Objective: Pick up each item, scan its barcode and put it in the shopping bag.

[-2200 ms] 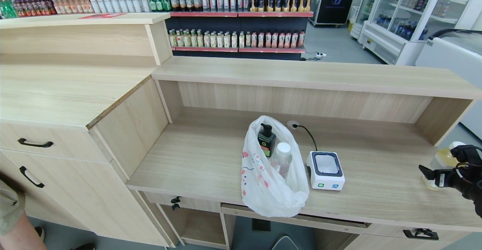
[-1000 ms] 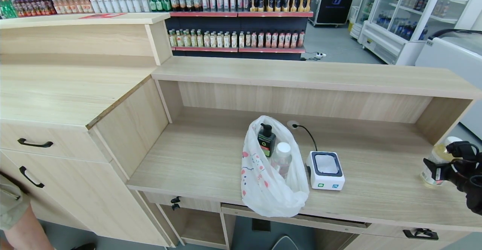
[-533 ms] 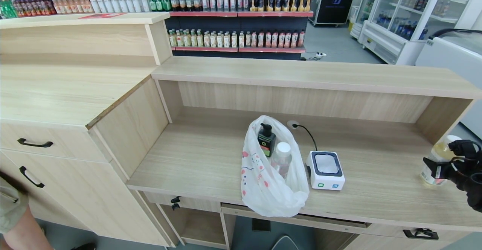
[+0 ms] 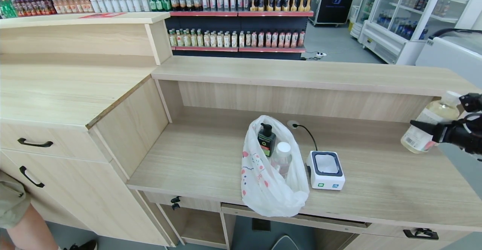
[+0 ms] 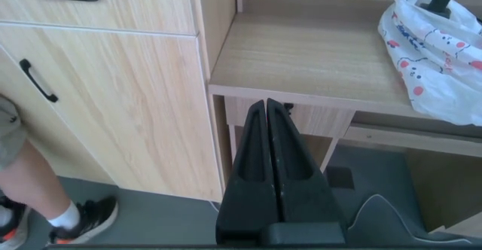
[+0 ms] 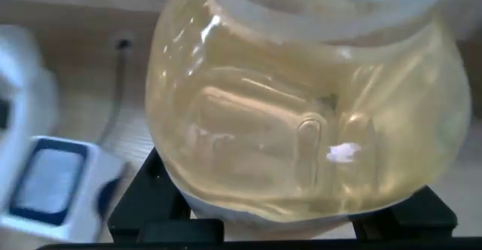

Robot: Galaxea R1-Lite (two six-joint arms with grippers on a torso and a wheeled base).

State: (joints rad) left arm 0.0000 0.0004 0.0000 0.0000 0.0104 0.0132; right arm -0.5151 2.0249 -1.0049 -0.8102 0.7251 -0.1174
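Observation:
My right gripper [image 4: 438, 129] is shut on a clear bottle of yellowish liquid [image 4: 429, 127], holding it tilted in the air above the counter's right end. That bottle [image 6: 301, 107] looms close in the right wrist view, with the scanner [image 6: 53, 182] to its left. The white barcode scanner [image 4: 326, 169] sits mid-counter. Left of it stands the white shopping bag [image 4: 263, 178], open, with a black pump bottle [image 4: 266, 140] and a clear bottle [image 4: 282, 159] inside. My left gripper [image 5: 269, 111] is shut and empty, low in front of the counter, with the bag [image 5: 437, 50] farther off.
The wooden counter [image 4: 211, 156] has a raised back shelf [image 4: 301, 73] and a taller cabinet [image 4: 56, 92] on the left. A scanner cable [image 4: 308, 133] runs to a hole at the back. A person's leg [image 4: 22, 223] stands at the lower left.
My right gripper has lifted the yellowish bottle off the counter's right end, up and slightly left, tilting it. The bag, scanner and left arm stay put.

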